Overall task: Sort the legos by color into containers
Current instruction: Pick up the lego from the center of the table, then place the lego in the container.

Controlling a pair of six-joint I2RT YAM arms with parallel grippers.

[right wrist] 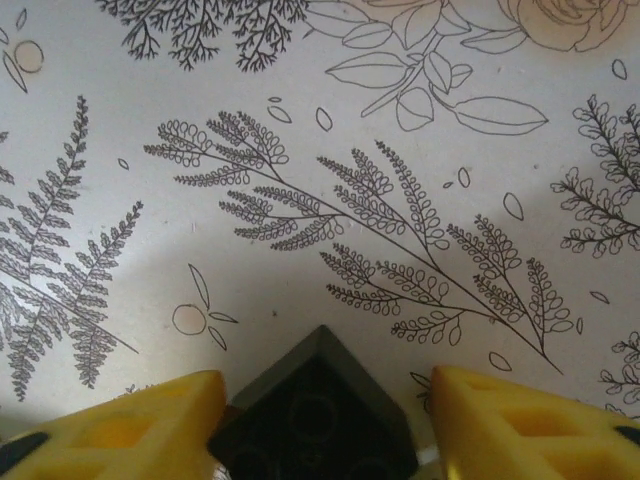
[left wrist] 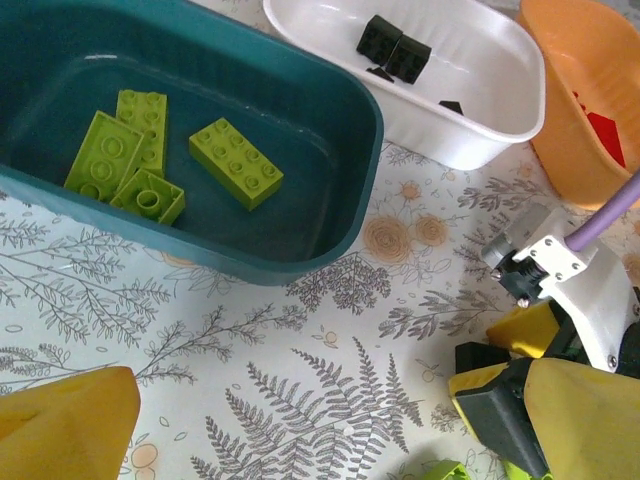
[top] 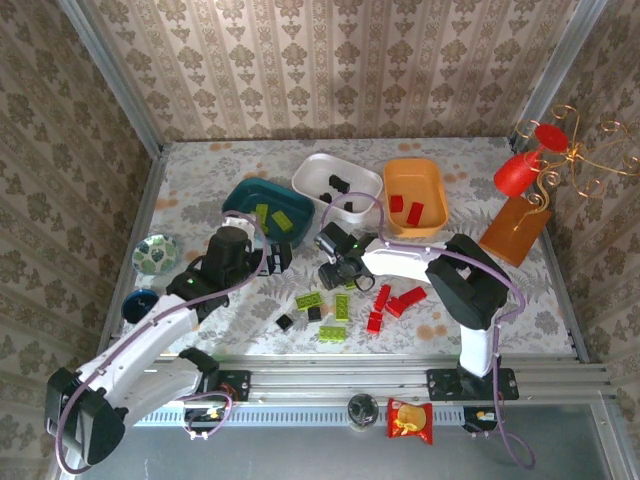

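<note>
Legos (top: 341,306) lie loose on the counter (top: 200,165) in the overhead view, green, black and red, with more green in the teal tray (top: 240,190), black in the white tray (top: 320,160), red in the orange tray (top: 415,163). Up close, the right wrist view has the right pincer (right wrist: 320,400) narrowed around a black brick (right wrist: 310,425), one pad (right wrist: 130,430) touching it; the frame edge cuts the brick off, so a firm grip cannot be told. The left pincer (left wrist: 290,425) stands wide beside the teal tray.
</note>
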